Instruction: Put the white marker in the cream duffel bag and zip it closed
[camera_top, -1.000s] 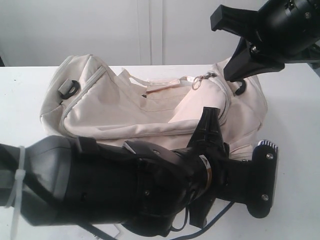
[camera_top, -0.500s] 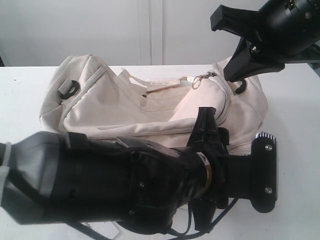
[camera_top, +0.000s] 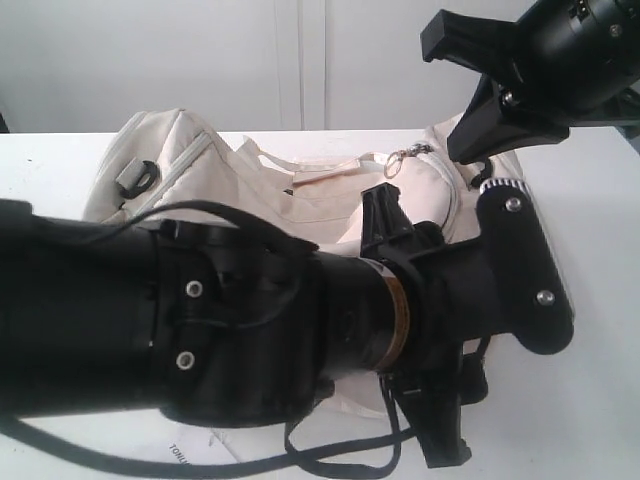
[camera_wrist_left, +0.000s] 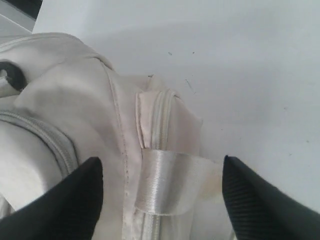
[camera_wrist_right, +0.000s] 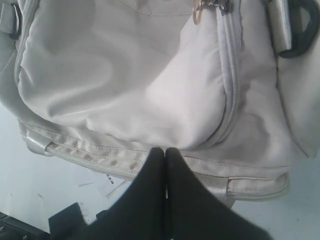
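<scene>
The cream duffel bag (camera_top: 200, 190) lies across the white table, with my left arm (camera_top: 200, 330) covering much of it. My left gripper (camera_wrist_left: 162, 200) is open over the bag's end. Its fingers (camera_wrist_left: 65, 200) stand on either side of a shiny pale strap loop (camera_wrist_left: 170, 182) that crosses a zip seam, and they do not touch it. My right gripper (camera_wrist_right: 165, 155) is shut with nothing in it and hangs above the bag's side (camera_wrist_right: 115, 70), near the curved zip (camera_wrist_right: 231, 85). In the exterior view it (camera_top: 470, 145) sits high at the bag's far right. The white marker is out of view.
A metal zip pull ring (camera_top: 400, 160) lies on top of the bag. Black plastic rings sit at both ends (camera_top: 145, 175) (camera_wrist_right: 300, 30). A white printed paper tag (camera_wrist_right: 107, 182) lies on the table by the bag's near edge. A white wall rises behind the table.
My left arm has swung up and forward over the bag, and its wrist has turned. It now hides more of the bag. The right gripper and the bag have not moved.
</scene>
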